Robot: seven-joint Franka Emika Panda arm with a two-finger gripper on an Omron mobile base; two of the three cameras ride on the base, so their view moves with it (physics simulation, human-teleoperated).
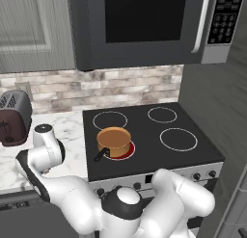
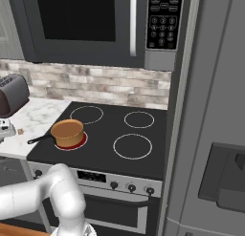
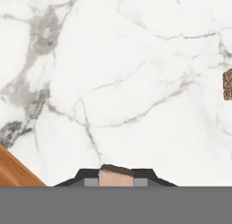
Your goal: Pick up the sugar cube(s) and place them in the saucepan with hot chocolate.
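In the hand view my gripper (image 3: 116, 178) is shut on a tan sugar cube (image 3: 116, 173), which sits between the two dark fingertips just above the white marble counter (image 3: 113, 82). A second, speckled brown sugar cube (image 3: 228, 85) lies on the marble at the right edge, and it is also seen left of the stove (image 2: 20, 131). The orange-copper saucepan (image 1: 114, 141) (image 2: 67, 133) with brownish contents stands on the front left burner, its black handle pointing left. My arm bends down over the counter left of the stove, and its hand (image 2: 4, 127) is at the frame edge.
A dark red toaster (image 1: 14, 117) (image 2: 12, 94) stands at the back of the counter. The black stovetop (image 1: 159, 131) has three bare burners under a microwave (image 1: 144, 25). A grey fridge (image 2: 215, 134) rises on the right. A brown wooden surface (image 3: 13, 173) shows at the lower left.
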